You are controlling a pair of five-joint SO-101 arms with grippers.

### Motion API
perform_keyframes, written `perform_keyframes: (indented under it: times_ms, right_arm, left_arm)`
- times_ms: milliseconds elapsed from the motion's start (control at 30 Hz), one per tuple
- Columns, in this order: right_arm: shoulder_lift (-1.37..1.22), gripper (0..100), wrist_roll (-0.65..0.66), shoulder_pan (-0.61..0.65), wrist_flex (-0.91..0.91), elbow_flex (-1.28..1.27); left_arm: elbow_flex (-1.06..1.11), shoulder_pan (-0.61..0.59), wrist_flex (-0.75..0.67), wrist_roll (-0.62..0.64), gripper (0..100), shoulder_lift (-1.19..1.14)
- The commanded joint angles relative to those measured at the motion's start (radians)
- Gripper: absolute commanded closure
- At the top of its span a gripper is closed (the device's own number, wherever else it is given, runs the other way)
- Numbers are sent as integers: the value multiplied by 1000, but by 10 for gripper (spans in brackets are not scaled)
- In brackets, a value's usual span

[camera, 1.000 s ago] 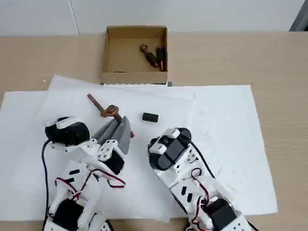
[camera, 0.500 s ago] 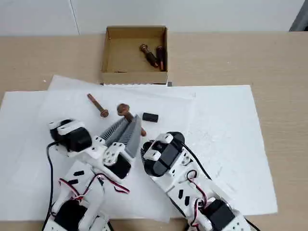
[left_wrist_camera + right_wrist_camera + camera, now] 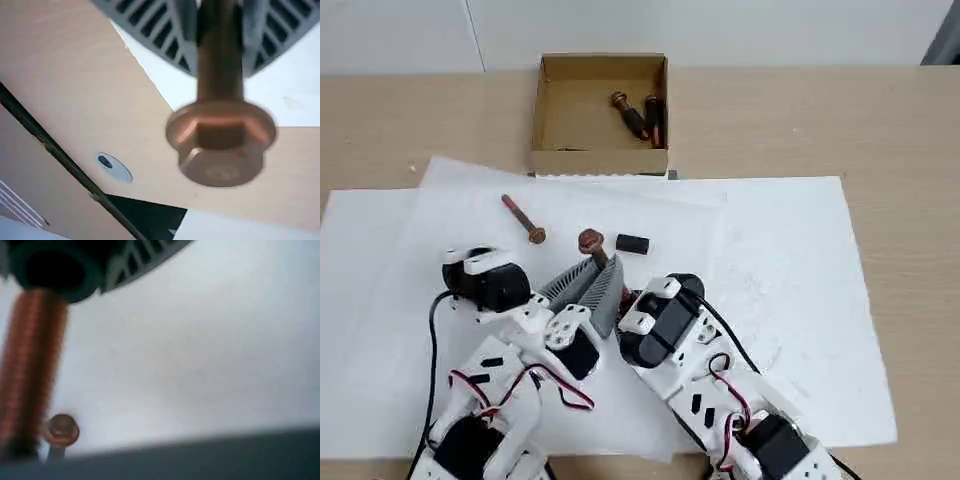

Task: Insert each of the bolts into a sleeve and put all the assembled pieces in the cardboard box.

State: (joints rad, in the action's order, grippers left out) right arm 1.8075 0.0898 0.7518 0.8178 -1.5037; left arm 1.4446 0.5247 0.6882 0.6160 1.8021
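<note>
The left gripper [image 3: 597, 268] was clamped on a copper bolt [image 3: 220, 135] by its shank, just below the frame's centre in the high view, head pointing up-frame and threaded end left free, presumably so it could enter a sleeve. In the right wrist view that thread met the mouth of a black sleeve [image 3: 47, 271], which the right gripper [image 3: 62, 264] appeared to be closed on and holding bore-on to the bolt, the two lined up for mating. A spare sleeve [image 3: 632, 243] lay on the white paper [image 3: 780, 260] just right of the bolt's head, and a loose bolt [image 3: 523, 218] left of it. The cardboard box [image 3: 598, 160], top centre on the surface [image 3: 820, 120], already held assembled pieces [image 3: 642, 115].
</note>
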Motion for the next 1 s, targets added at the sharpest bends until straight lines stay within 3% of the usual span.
perform_keyframes:
  times_ms: [0, 800, 967]
  right_arm:
    - [5, 995, 32, 5, -31, 58]
    - [5, 995, 32, -38, -27, 83]
    - [5, 995, 32, -38, -22, 83]
  left_arm:
    - [19, 35, 0, 8, 995, 15]
    - [44, 32, -6, 0, 995, 17]
    - [45, -20, -72, 0, 995, 17]
